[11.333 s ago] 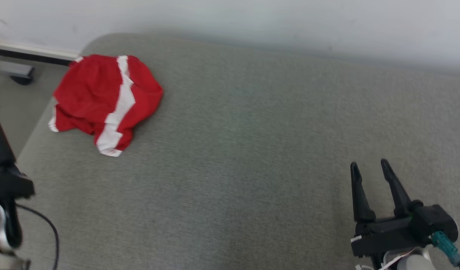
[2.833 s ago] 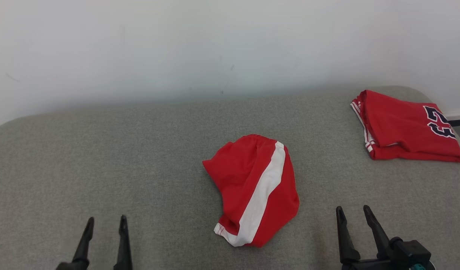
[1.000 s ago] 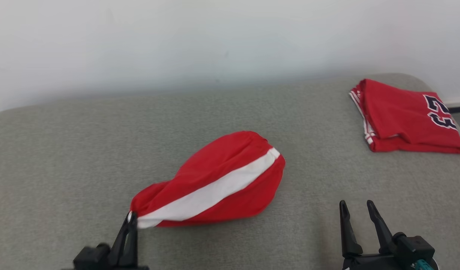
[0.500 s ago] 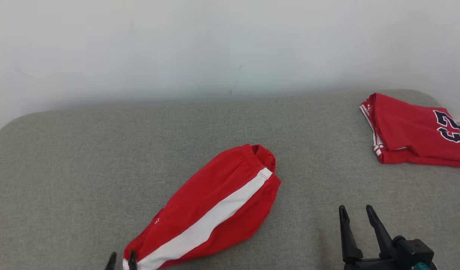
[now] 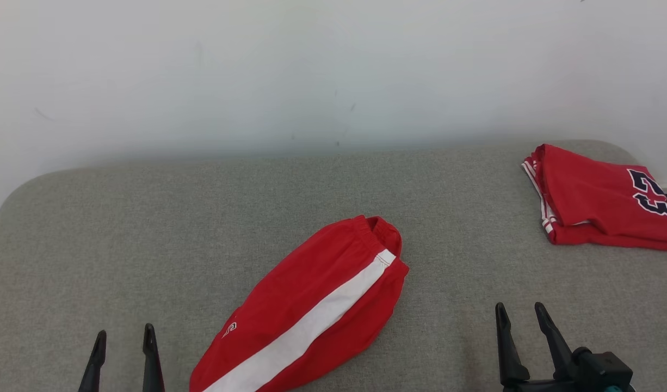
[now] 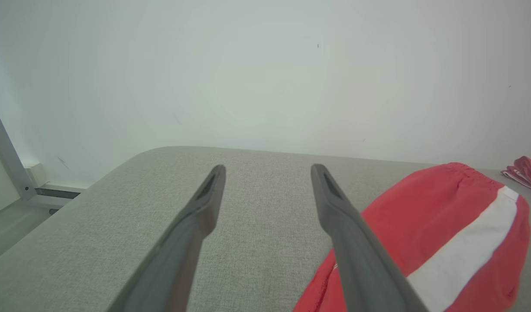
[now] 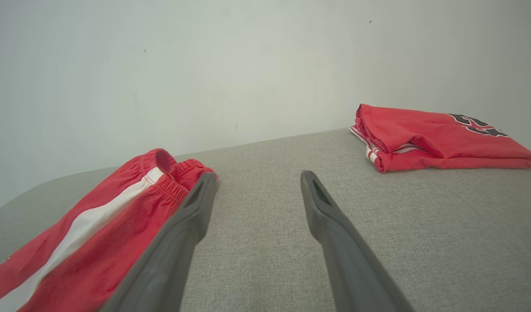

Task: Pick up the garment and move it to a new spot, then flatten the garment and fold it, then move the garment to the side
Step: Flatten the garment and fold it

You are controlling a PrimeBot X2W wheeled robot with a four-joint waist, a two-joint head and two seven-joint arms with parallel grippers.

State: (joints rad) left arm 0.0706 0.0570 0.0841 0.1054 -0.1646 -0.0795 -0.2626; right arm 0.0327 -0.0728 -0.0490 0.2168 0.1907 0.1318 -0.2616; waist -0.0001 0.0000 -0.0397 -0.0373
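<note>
Nearest, at the lower left of the head view, left gripper (image 5: 123, 331): two dark fingers parted, nothing between them. Stands just beside the lower end of the garment (image 5: 312, 305), on its left side, without touching the cloth. Likewise at the lower right, right gripper (image 5: 519, 306): fingers spread in about the same way, empty, over the bare grey surface (image 5: 148, 245), near the right side of the garment but apart from it.

Then the garment itself, red shorts with a broad white stripe (image 5: 306, 332) along the side. Lies stretched out in a diagonal on the middle of the surface, lower end toward the left gripper and cut by the bottom edge of the view, waistband (image 5: 378, 231) at the far upper right end. Looks rather flat, with some soft wrinkles, not folded across. Carries a small white logo (image 5: 230, 329) close to the lower end. In the right wrist view, shows the gathered elastic waistband a little open, just left of that gripper's left finger.

Further back, toward the far right corner of the surface, a folded red jersey (image 5: 600, 201) with a dark number on top and white and red trim at its edge, well apart from the garment. Behind all, plain white wall (image 5: 312, 71).
</note>
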